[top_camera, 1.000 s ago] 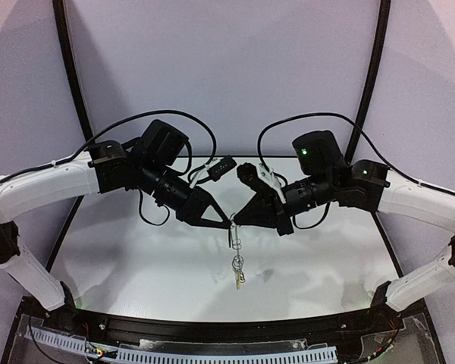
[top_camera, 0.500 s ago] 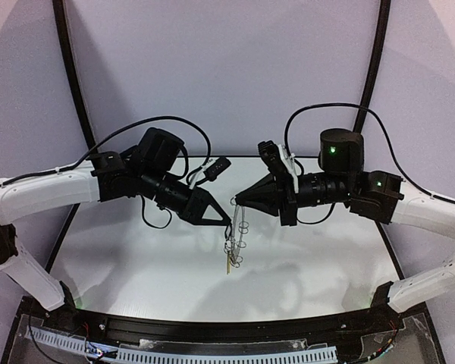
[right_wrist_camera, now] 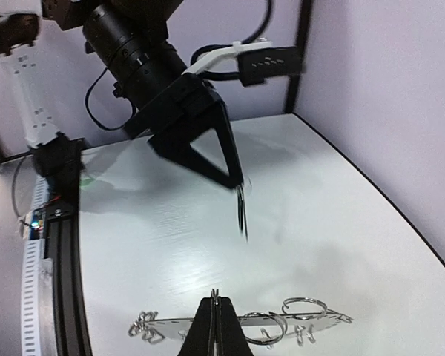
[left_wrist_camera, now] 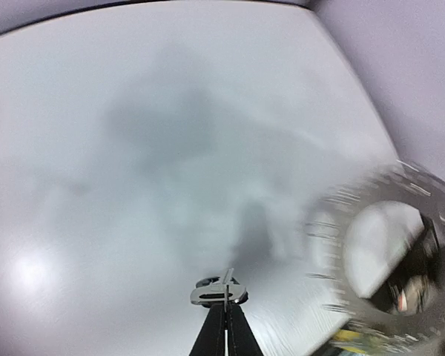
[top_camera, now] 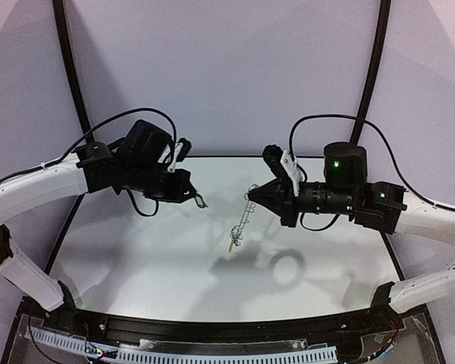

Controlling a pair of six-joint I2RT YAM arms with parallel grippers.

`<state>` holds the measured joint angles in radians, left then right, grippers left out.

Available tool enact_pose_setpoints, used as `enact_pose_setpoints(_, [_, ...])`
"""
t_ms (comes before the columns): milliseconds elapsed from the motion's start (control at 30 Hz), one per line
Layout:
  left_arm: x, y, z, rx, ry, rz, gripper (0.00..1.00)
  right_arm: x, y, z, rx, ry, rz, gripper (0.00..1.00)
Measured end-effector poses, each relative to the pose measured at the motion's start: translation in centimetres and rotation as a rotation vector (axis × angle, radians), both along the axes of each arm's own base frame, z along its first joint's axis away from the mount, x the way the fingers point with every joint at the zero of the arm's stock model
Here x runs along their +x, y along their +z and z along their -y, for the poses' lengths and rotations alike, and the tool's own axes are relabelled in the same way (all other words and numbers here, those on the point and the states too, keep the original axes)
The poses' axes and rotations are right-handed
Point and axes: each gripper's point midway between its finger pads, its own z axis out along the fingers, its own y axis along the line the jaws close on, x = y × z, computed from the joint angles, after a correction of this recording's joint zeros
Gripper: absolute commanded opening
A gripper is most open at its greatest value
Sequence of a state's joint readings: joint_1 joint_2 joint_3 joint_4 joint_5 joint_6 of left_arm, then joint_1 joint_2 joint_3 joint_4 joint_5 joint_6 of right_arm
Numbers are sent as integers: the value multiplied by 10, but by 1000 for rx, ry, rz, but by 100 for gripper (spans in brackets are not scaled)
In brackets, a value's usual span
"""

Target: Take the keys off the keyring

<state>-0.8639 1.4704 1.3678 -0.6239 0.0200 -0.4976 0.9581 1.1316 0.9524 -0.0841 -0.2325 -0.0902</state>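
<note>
My left gripper [top_camera: 201, 203] is shut on a tiny key [left_wrist_camera: 216, 294], silver with a slotted head and a dark part behind it. In the right wrist view this key [right_wrist_camera: 242, 211] dangles from the left fingertips, clear of the keyring. My right gripper [top_camera: 252, 196] is shut on the rim of the keyring [top_camera: 243, 216], a flat grey hoop fringed with wire loops that hangs above the table. In the right wrist view the keyring [right_wrist_camera: 171, 320] lies edge-on across the shut fingers. A small yellow-headed key [top_camera: 231, 244] hangs at its lowest point. The keyring [left_wrist_camera: 334, 245] is a blur at the right of the left wrist view.
The white table [top_camera: 136, 258] lies under both arms, with purple walls behind and a black frame around it. A cable tray [top_camera: 212, 353] runs along the near edge. The two gripper tips hang about a hand's width apart above the table's middle.
The left gripper has pulled back to the left, off the keyring, with the small key in it. The right gripper has levelled out, and the keyring now hangs from it alone.
</note>
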Motion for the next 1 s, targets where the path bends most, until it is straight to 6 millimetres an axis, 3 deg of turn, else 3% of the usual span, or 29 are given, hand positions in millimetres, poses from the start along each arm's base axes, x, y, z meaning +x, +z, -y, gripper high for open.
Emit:
enact_pose_setpoints(33, [4, -2, -6, 10, 30, -3, 1, 1, 0, 1, -1, -10, -1, 0])
enact_pose_setpoints(133, [38, -39, -70, 106, 335, -75, 1, 13, -4, 16, -14, -120, -17, 0])
enact_pose_setpoints(233, [45, -74, -113, 205, 518, -143, 1, 22, -9, 26, -32, -200, -24, 0])
enact_pose_setpoints(333, [39, -107, -139, 305, 628, -217, 8, 29, -14, 33, -56, -261, -32, 0])
enact_pose_setpoints(367, [37, -113, -143, 325, 643, -233, 16, 30, -16, 34, -61, -270, -34, 0])
enact_pose_setpoints(467, [33, -137, -154, 399, 710, -295, 19, 33, -19, 38, -69, -299, -48, 0])
enact_pose_setpoints(600, [27, -157, -159, 470, 729, -346, 27, 35, -19, 39, -68, -313, -51, 0])
enact_pose_setpoints(667, [26, -160, -160, 487, 727, -360, 48, 35, -20, 40, -70, -315, -51, 0])
enact_pose_setpoints(733, [26, -157, -156, 474, 712, -365, 78, 35, -20, 40, -72, -316, -53, 0])
enact_pose_setpoints(800, [28, -151, -146, 442, 657, -362, 90, 35, -21, 40, -73, -320, -56, 0])
enact_pose_setpoints(833, [29, -149, -140, 414, 626, -363, 97, 35, -21, 40, -73, -322, -58, 0])
enact_pose_setpoints(900, [30, -140, -120, 328, 536, -354, 99, 35, -22, 40, -73, -324, -66, 0])
enact_pose_setpoints(933, [27, -124, -92, 211, 399, -331, 99, 35, -24, 41, -78, -328, -78, 0])
enact_pose_setpoints(967, [25, -118, -83, 179, 355, -325, 99, 35, -26, 41, -81, -330, -82, 0])
enact_pose_setpoints(1000, [16, -105, -62, 112, 243, -304, 99, 36, -27, 41, -85, -332, -92, 0])
